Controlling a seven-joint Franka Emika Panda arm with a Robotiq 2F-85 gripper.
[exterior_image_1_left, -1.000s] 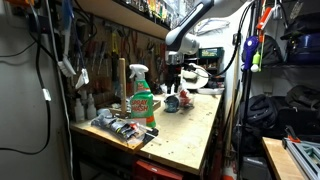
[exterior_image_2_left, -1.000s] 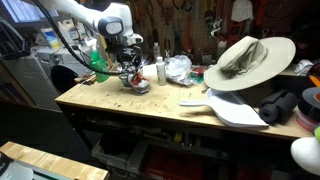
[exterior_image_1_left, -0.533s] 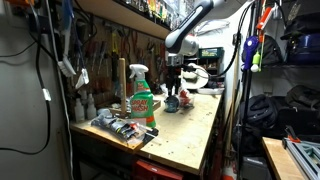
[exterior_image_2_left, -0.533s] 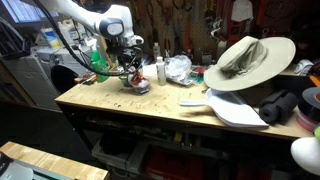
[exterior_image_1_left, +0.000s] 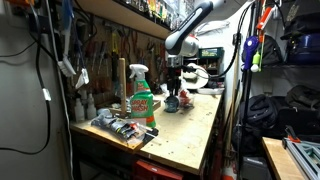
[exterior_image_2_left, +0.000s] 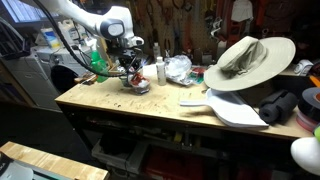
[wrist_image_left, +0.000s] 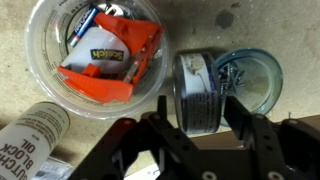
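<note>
Plywood bench (exterior_image_2_left: 150, 118) is cluttered; the pincer (wrist_image_left: 205, 118) is set half-spread astride a small metal tin (wrist_image_left: 199, 88); whether it is pinched cannot be told.

White bottle (wrist_image_left: 30, 135): "BLOCK OIL". Red dispenser (wrist_image_left: 110, 58): "Scotch", upside down.

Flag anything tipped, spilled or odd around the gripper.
Nothing spilled. A grey roll appears to lie on its side between the fingers of the gripper, right against a blue-tinted glass dish. An orange tape dispenser sits tilted in the clear tub.
</note>
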